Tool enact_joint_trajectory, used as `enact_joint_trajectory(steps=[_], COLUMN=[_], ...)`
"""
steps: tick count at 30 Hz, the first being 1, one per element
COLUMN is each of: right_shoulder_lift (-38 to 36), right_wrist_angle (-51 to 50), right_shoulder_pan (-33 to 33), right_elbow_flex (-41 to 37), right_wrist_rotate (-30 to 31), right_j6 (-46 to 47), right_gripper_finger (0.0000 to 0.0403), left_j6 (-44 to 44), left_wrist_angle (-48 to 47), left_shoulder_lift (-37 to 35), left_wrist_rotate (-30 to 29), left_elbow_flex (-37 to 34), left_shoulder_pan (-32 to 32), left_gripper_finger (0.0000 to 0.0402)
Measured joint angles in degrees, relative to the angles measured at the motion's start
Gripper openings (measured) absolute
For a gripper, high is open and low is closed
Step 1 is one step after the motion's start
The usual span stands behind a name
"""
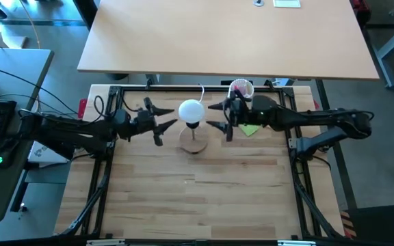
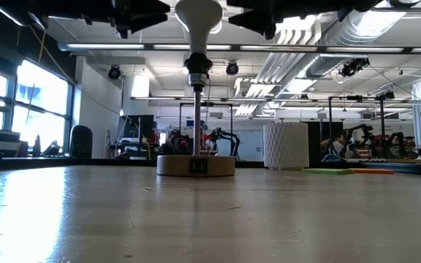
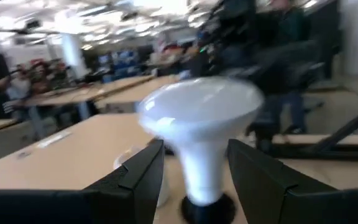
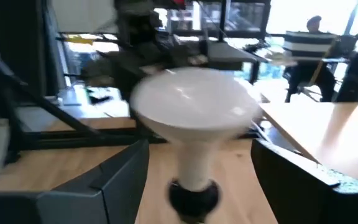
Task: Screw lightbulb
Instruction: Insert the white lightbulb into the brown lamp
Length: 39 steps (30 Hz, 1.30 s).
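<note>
The lightbulb (image 1: 191, 111) stands upright in the socket (image 2: 197, 66), axis vertical. My left gripper (image 1: 161, 125) and right gripper (image 1: 219, 120) flank it level, fingers apart, neither touching; both equally near.

Lightbulb (image 1: 191, 110) up in the socket, on the stand (image 1: 193, 143) mid-table. Left gripper (image 1: 161, 123) one side, right gripper (image 1: 219, 116) the other. Cup (image 1: 241, 89) behind.
</note>
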Motion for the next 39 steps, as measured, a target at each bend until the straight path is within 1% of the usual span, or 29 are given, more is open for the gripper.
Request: enact_joint_trajectory(steps=[2, 4, 9, 11, 15, 19, 23, 27, 39], right_shoulder_lift=[0.8, 1.0, 1.0, 1.0, 1.4, 1.4, 2.0, 3.0, 3.1], right_wrist_angle=[0.5, 2.5, 5.5, 6.5, 6.0, 5.9, 6.3, 6.7, 6.1], right_shoulder_pan=[-1.5, -2.6, -4.0, -4.0, -4.0, -4.0, -4.0, -3.2, 3.1], right_elbow_flex=[0.0, 0.0, 0.0, 0.0, 0.0, 0.0, 0.0, 0.0, 0.0], right_wrist_rotate=[0.0, -0.3, -7.8, -8.9, -9.0, -9.0, -10.0, -9.9, -11.3], right_j6=[-0.4, -0.5, -0.5, -0.6, -0.6, 0.0, 2.0, 1.5, 0.2], right_gripper_finger=[0.0279, 0.0279, 0.0279, 0.0279, 0.0279, 0.0279, 0.0279, 0.0279, 0.0279], left_j6=[0.0, 0.5, 3.2, 3.2, 1.4, -0.7, -1.6, -1.6, -2.1], left_wrist_angle=[2.4, 5.1, 11.6, 12.5, 13.1, 14.4, 16.6, 18.6, 18.4], left_shoulder_lift=[1.2, 2.8, 4.5, 4.5, 4.6, 6.5, 8.2, 9.0, 9.0], left_wrist_rotate=[2.0, 1.9, 0.5, 0.7, 1.0, 3.5, 3.8, 3.9, 3.6], left_elbow_flex=[0.0, 0.0, 0.0, 0.0, 0.0, 0.1, 0.1, 0.1, 0.1], left_shoulder_pan=[0.1, 0.3, 0.4, 0.7, 2.0, 3.3, 4.0, 4.7, 7.8], left_gripper_finger=[0.0174, 0.0174, 0.0174, 0.0174, 0.0174, 0.0174, 0.0174, 0.0174, 0.0174])
